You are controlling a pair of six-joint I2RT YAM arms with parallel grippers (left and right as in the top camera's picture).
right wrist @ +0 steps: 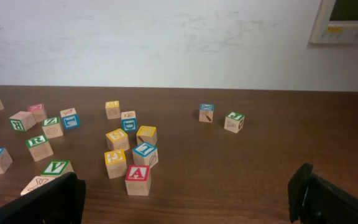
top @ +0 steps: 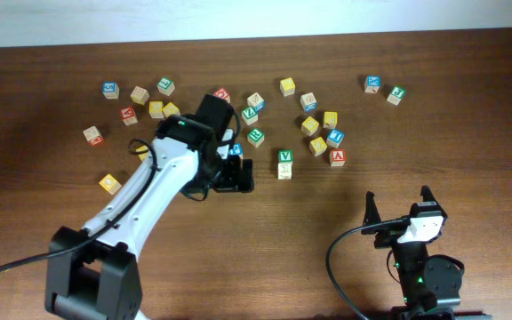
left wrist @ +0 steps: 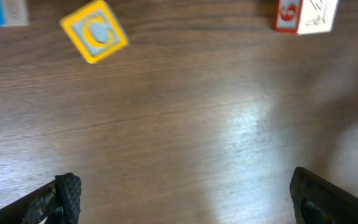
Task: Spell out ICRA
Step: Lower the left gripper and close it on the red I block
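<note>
Right tool [right wrist: 188,198] gapes wide, red A cube [right wrist: 137,175] near ahead.

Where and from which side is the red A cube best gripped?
Probably from above, the open right gripper pinching the red A cube across its left and right faces: it sits flat, letter up, right side free; a yellow cube crowds its far-left corner.
</note>
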